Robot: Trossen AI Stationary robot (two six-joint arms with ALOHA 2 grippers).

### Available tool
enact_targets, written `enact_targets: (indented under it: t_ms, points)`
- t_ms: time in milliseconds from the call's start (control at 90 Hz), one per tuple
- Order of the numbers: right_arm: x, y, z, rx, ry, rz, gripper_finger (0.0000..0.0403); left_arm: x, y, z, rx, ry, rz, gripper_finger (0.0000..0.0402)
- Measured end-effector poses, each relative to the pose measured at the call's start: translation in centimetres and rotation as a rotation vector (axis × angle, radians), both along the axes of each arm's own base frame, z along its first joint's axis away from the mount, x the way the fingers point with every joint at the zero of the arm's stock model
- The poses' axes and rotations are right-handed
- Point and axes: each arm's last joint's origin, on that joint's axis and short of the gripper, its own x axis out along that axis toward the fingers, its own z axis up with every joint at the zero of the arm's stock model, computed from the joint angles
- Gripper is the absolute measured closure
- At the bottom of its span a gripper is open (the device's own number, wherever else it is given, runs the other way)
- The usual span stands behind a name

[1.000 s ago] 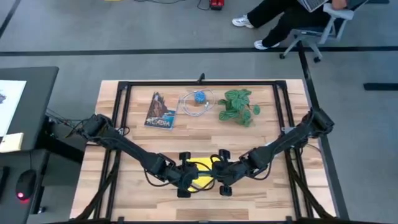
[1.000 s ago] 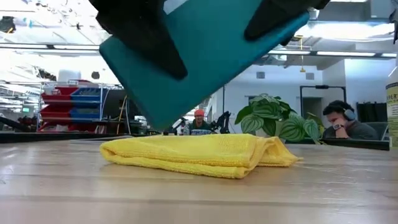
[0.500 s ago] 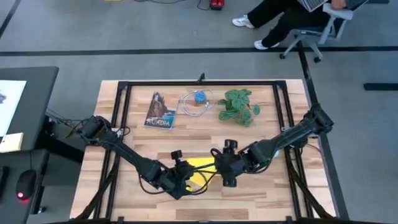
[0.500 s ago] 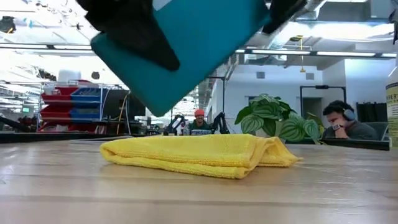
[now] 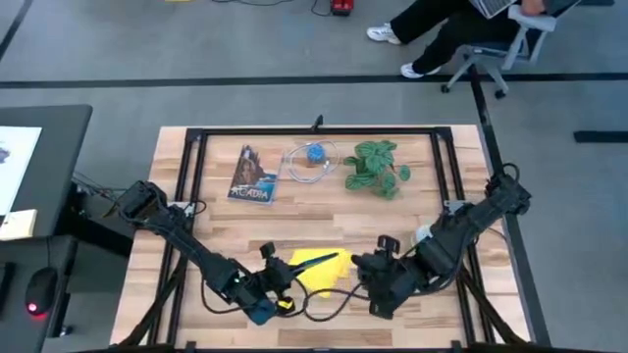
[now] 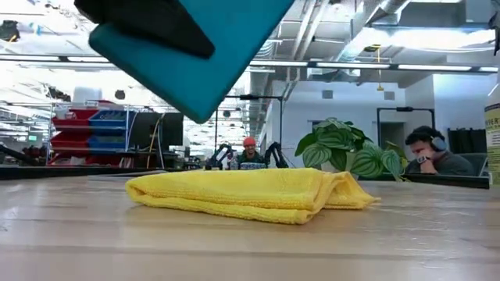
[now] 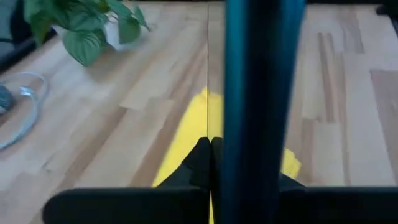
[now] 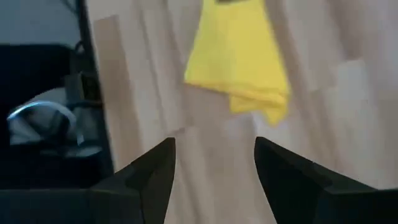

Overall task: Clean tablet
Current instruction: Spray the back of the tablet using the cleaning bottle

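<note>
The tablet (image 6: 195,62), in a teal cover, hangs tilted above the table with my left gripper (image 5: 267,292) shut on it. It shows edge-on in the left wrist view (image 7: 261,93), and its teal corner (image 5: 263,313) shows by the gripper from above. A folded yellow cloth (image 5: 319,273) lies flat on the wood below and beside it. My right gripper (image 8: 214,142) stands open to the right of the cloth (image 8: 239,62), near the table's front, with nothing between its fingers. My left gripper pinches the tablet between its two fingers, one dark finger (image 6: 156,27) lying on the teal back. The slab runs forward between the fingers, edge-on (image 7: 255,174). It is lifted clear, tilted, above the cloth's left end (image 6: 156,191).
At the far side lie an "ACADIA" booklet (image 5: 253,175), a coiled cable with a blue piece (image 5: 311,157) and a small green plant (image 5: 378,167). A seated person's legs and chair (image 5: 461,39) show beyond the far edge. Bare wood lies to both sides of the cloth.
My right gripper has let go of the tablet and drawn back toward the table's near right. My left gripper has carried the tablet toward the near left edge; in the low view the slab has gone up and leftward, away from above the cloth's middle.
</note>
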Motion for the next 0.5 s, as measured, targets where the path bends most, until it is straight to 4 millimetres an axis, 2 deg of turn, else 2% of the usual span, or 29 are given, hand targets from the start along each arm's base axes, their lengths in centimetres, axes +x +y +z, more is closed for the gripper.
enact_targets:
  t_ms: [122,267,356,500]
  points:
    - [-2.5,1.8,-0.4,0.043,0.086,-0.165,0.0188,0.0,0.0,0.0,-0.002,0.000,-0.002,0.0395]
    - [-7.9,4.7,-0.7,-0.024,0.154,-0.364,0.0158,0.1,-0.1,0.1,-0.012,-0.007,-0.004,0.0397]
    - [-11.1,6.3,-1.2,-0.026,0.109,-0.497,0.0136,0.1,-0.1,0.1,-0.021,-0.016,-0.002,0.0397]
    - [-15.6,8.4,-2.2,0.016,-0.013,-0.618,0.0112,0.4,-0.3,0.4,-0.031,-0.045,-0.016,0.0397]
